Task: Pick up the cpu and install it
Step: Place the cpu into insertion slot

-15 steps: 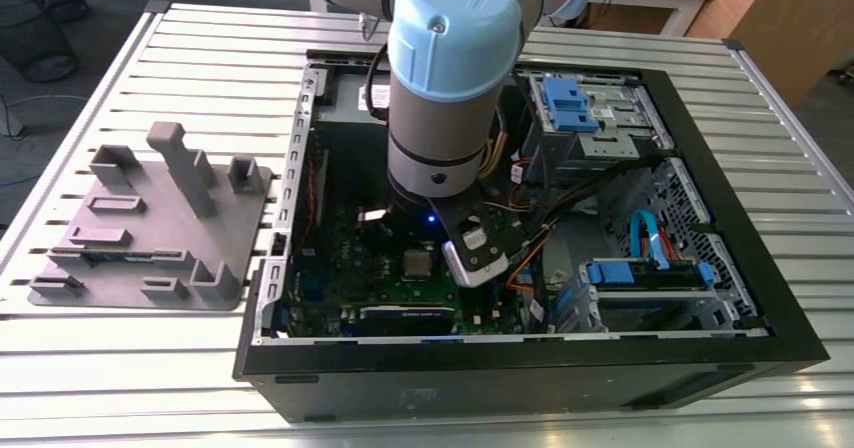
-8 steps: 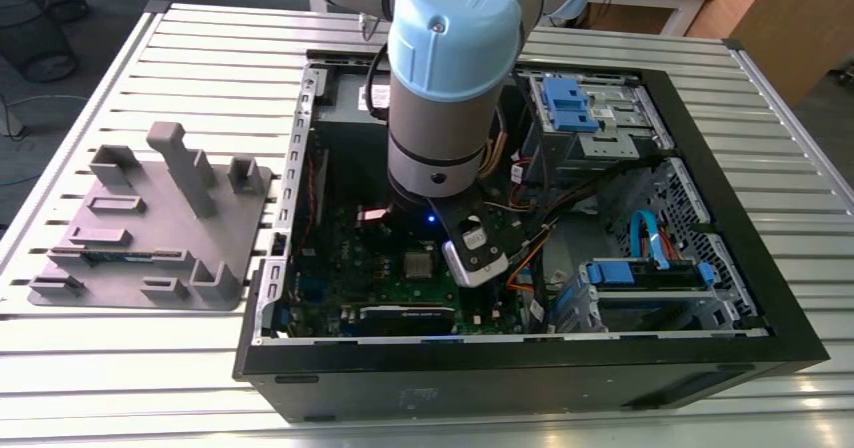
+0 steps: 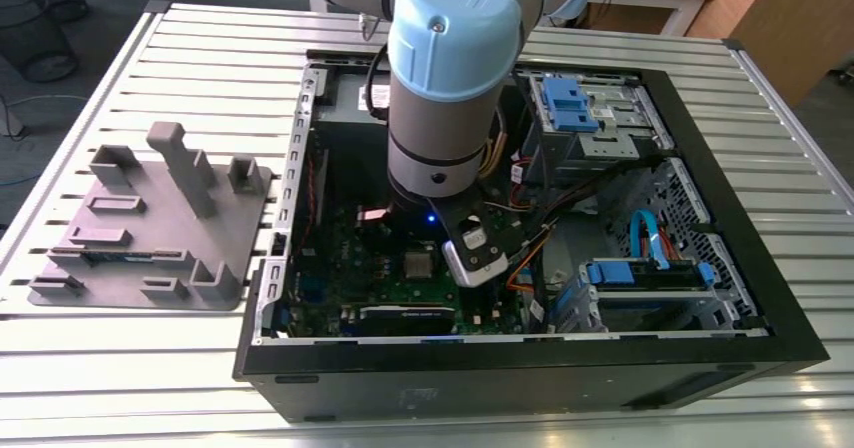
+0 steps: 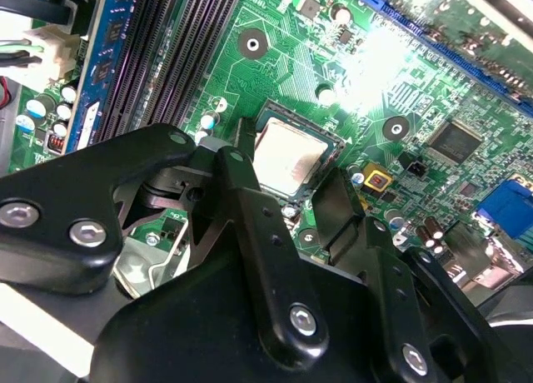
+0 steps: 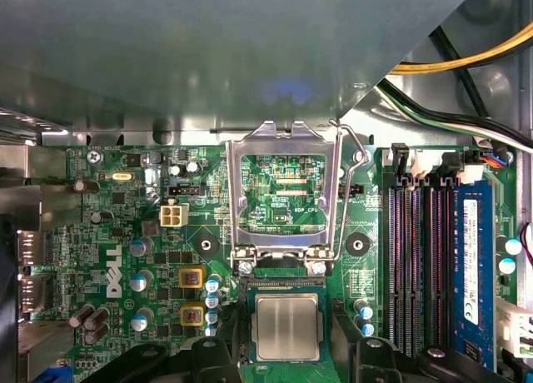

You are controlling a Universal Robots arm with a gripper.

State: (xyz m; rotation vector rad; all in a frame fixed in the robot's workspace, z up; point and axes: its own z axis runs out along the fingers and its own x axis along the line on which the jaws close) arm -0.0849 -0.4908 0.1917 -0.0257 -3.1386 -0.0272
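the cpu (image 5: pixel 286 326) lay flat in its socket on the green motherboard (image 5: pixel 125 233), pale metal top facing up, framed by the socket's dark border. in the second wrist view the board beside the same chip (image 4: pixel 287 154) caught a bright glare. the gripper (image 4: pixel 290 173) stood over it with its black fingers (image 4: pixel 250 221) spread wide, one on each side of the socket. in the first wrist view a strip of socket edge showed between the chip and each finger, so the pincer had hold of nothing and the chip rested on its own.

just beyond the socket the silver retention frame (image 5: pixel 281 191) stood swung up and open, the board visible through its square window, with the thin wire lever (image 5: pixel 340 191) raised along one side. beside the socket ran the long dark memory slots (image 5: pixel 412 258), and next to them a blue memory module (image 5: pixel 473 266). yellow and black cables (image 5: pixel 466 62) crossed the metal wall past the board.

in the exterior view the robot arm (image 3: pixel 447 88) reached straight down into the open computer case (image 3: pixel 534 368), which lay on its side on a slatted metal table (image 3: pixel 134 388). a grey plastic fixture (image 3: pixel 147 228) sat on the table toward the exterior view's left, well apart from the case's interior.
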